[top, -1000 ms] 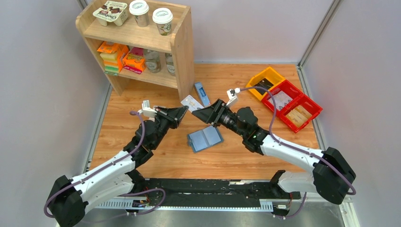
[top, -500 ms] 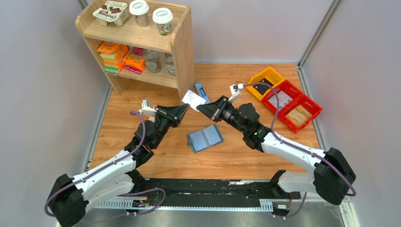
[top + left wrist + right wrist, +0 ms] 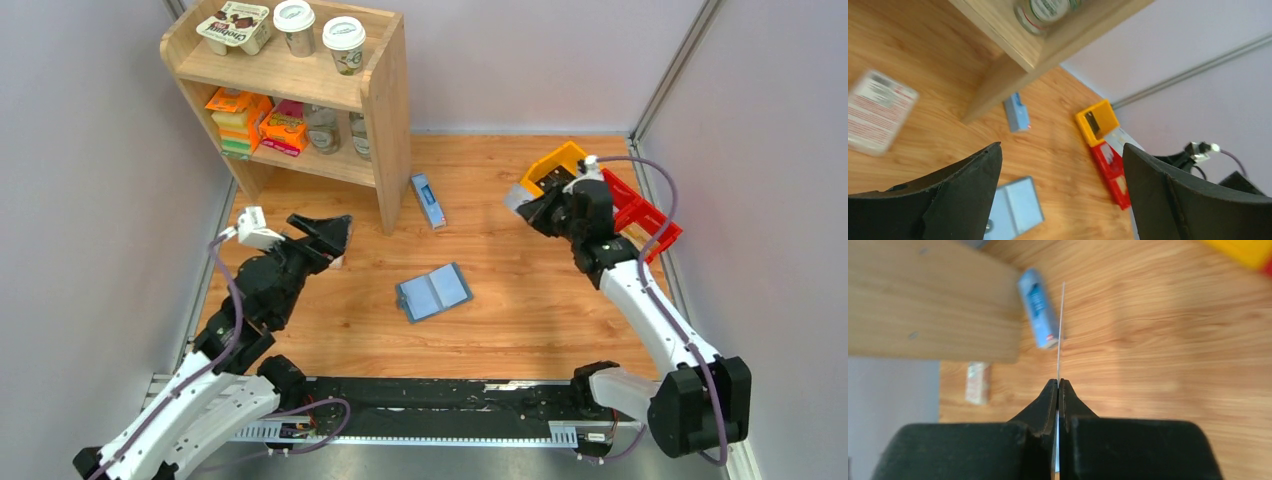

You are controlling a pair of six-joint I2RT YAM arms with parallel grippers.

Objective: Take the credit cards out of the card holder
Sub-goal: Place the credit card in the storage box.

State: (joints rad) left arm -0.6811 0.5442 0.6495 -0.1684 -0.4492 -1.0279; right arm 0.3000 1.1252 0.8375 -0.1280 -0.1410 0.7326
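1. Card holder (image 3: 433, 292): lies open flat at table (image 3: 520, 300) centre, between the arms, nothing touching it.
2. R gripper (image 3: 1058, 382): jaws pinched tight on thin white card (image 3: 1061, 325), seen edge-on. It's up by yellow bin (image 3: 556, 160), well apart from holder.
3. L gripper (image 3: 1062, 150): jaws wide, nothing betw them. Near shelf (image 3: 390, 120) foot, left of holder.
4. White/red card (image 3: 878, 117): blurred against the wood in L wrist view; can't tell if it's lying flat.
5. Long blue box (image 3: 428, 200) on table just beside shelf; red bins (image 3: 637, 212) next to yellow one.
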